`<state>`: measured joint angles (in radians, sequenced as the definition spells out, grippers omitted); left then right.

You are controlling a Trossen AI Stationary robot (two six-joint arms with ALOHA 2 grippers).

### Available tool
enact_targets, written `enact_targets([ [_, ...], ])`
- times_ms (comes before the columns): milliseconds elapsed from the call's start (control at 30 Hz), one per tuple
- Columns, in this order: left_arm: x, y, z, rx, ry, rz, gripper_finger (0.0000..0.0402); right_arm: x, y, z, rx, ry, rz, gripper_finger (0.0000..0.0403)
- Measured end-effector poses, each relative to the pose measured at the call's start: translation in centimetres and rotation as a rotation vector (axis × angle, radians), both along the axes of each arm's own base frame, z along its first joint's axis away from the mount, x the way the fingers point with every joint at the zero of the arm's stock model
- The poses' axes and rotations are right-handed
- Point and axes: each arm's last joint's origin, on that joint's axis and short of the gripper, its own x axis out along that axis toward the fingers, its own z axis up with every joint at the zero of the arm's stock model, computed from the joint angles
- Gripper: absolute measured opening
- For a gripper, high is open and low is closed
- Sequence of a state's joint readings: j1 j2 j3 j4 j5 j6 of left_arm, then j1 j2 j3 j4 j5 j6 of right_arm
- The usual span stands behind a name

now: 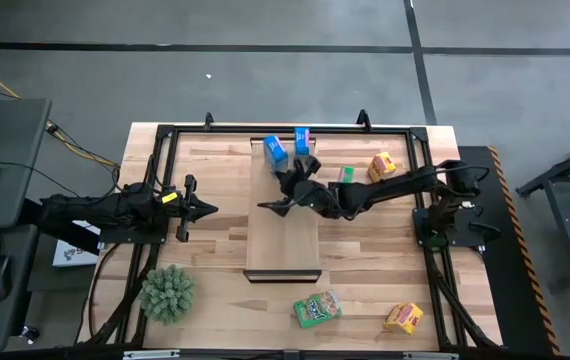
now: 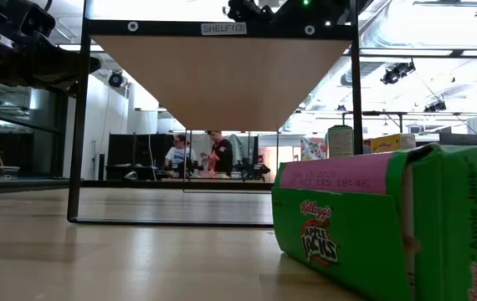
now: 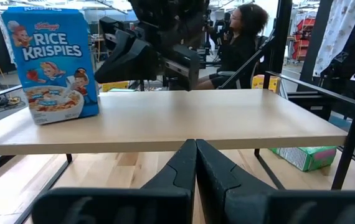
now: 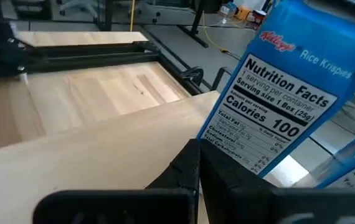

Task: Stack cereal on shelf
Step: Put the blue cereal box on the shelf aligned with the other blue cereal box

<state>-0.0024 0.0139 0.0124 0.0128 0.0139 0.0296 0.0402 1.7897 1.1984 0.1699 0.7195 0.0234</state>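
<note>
Leftmost, the left arm waited over the table's left side, its left gripper point(image 1: 203, 209) pointed toward the shelf point(image 1: 283, 235) with its fingers point(image 3: 184, 163) pressed together on nothing. Near the front left corner stood a spiky green plant point(image 1: 168, 291). At the middle lay the shelf, a pale raised board, with two blue cereal boxes standing near its far end: one blue box point(image 1: 275, 150) to the left and a second blue box point(image 1: 302, 140) just right of it. The right gripper point(image 1: 287, 190) reached across the board close to those boxes, its fingers point(image 4: 193, 163) closed together and empty, beside a Rice Krispies panel point(image 4: 277, 118). Further right, a green box point(image 1: 345, 175) and a yellow-orange box point(image 1: 382, 166) rested on the tabletop point(image 1: 205, 255), off the shelf. Nearer the front lay another green box point(image 1: 317, 308) and another yellow-orange box point(image 1: 403, 318).
</note>
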Motion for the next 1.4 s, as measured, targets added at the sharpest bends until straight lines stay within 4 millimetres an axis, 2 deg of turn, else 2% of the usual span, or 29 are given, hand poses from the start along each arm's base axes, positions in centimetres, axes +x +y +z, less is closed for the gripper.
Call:
enact_targets([
  [700, 0.0, 0.0, 0.0, 0.0, 0.0, 0.0, 0.0003, 0.5, -1.8, 1.1, 0.06, -0.151, 0.049, 0.0],
  [1033, 0.0, 0.0, 0.0, 0.0, 0.0, 0.0, 0.0003, 0.7, -1.9, 1.5, 0.082, -0.218, 0.047, 0.0],
  [1267, 0.0, 0.0, 0.0, 0.0, 0.0, 0.0, 0.0003, 0.6, 0.0, 1.8, 0.019, -0.167, 0.102, 0.0],
  [1400, 0.0, 0.0, 0.0, 0.0, 0.0, 0.0, 0.0003, -0.7, 1.6, 2.9, -0.043, -0.07, 0.132, 0.0],
])
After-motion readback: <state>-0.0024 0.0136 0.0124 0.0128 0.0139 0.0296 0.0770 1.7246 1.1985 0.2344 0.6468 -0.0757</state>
